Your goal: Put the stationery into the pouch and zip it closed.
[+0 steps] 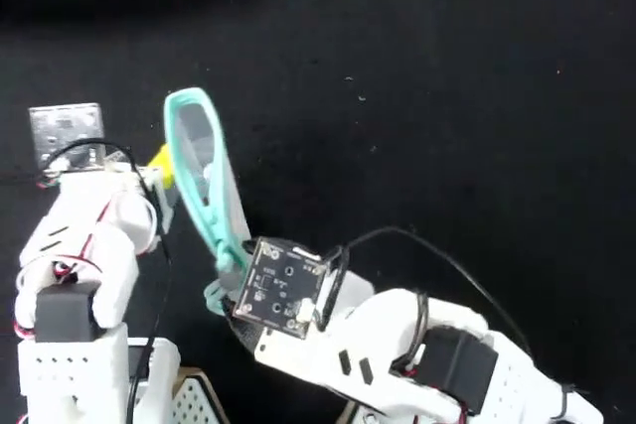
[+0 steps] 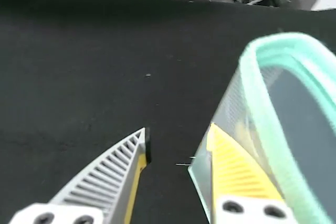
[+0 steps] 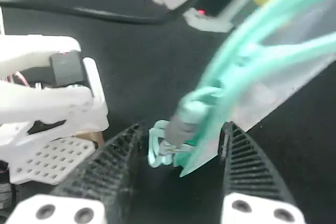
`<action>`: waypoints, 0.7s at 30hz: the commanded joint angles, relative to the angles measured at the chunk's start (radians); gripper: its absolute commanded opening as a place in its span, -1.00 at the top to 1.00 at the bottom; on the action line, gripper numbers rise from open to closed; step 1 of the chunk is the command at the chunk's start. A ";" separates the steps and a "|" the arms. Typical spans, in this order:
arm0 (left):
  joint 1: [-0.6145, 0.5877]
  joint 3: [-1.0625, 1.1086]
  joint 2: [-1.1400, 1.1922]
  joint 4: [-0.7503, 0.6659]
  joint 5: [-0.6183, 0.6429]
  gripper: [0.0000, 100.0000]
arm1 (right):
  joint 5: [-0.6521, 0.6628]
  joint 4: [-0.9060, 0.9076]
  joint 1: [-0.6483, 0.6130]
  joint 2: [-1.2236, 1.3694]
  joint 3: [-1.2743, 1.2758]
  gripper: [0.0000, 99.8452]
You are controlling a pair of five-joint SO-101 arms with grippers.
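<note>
The pouch (image 1: 211,181) is clear plastic with a mint-green zipper rim, and it stands on edge on the black table. In the left wrist view its open mouth (image 2: 283,108) gapes beside my left gripper (image 2: 177,129). That gripper is open, and its yellow finger (image 2: 231,171) rests against the pouch's clear wall. My left gripper (image 1: 159,171) sits at the pouch's left side. At the pouch's near end, my right gripper (image 3: 182,129) is open. Its black fingers (image 3: 118,163) straddle the grey zipper slider (image 3: 185,121) and the mint pull cord (image 3: 157,153).
A small grey square plate (image 1: 65,131) at the far left is mounted on the left arm. The arms' white perforated bases (image 1: 194,399) stand at the near edge. Black tabletop (image 1: 447,126) stretches to the right and back of the pouch.
</note>
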 commanded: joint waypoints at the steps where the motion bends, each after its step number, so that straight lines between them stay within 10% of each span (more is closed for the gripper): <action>1: 0.044 0.004 -0.009 -0.041 0.006 0.60 | -0.009 -0.025 -0.015 -0.035 0.022 0.54; 21: 0.041 0.013 -0.009 -0.043 0.002 0.60 | -0.095 -0.273 -0.002 0.056 0.108 0.54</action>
